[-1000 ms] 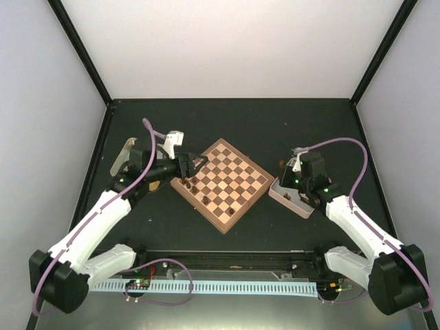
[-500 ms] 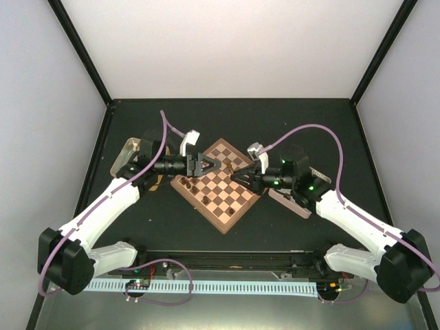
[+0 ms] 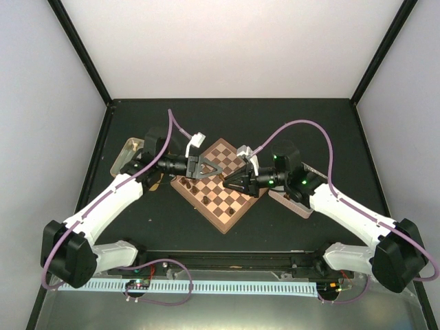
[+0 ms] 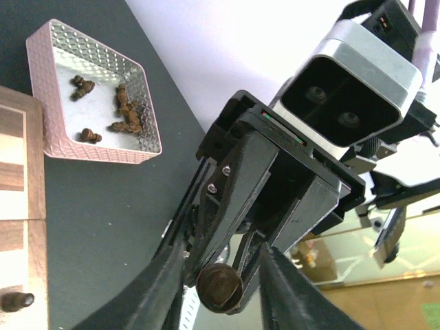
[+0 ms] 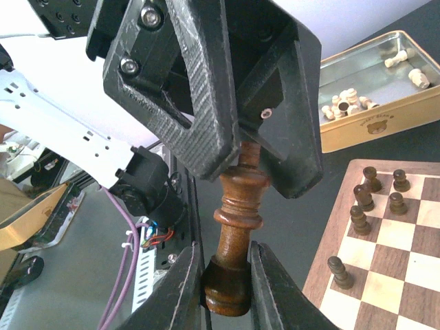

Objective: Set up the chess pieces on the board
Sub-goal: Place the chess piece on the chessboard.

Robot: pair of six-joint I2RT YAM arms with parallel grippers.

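Above the board (image 3: pixel 223 229) my two grippers meet tip to tip. My right gripper (image 5: pixel 225 275) is shut on the head of a tall dark chess piece (image 5: pixel 237 220), held level in the air. The left gripper (image 4: pixel 220 265) stands open around that piece's base end (image 4: pixel 220 287), with gaps showing at both of its fingers. In the top view the left gripper (image 3: pixel 213 170) and right gripper (image 3: pixel 230 182) hang over the board's middle. Several dark pieces (image 5: pixel 363 196) stand along the board's left side (image 3: pixel 194 184).
A pink tray (image 4: pixel 48 89) right of the board holds several loose dark pieces (image 4: pixel 124 110). To the left of the board, a gold tray (image 5: pixel 371 130) holds pale pieces (image 5: pixel 347 100). Purple cables arch over both arms.
The right arm swung from the pink tray to over the board with the piece. The left gripper moved right to meet it, and its jaws have narrowed around the piece's base.
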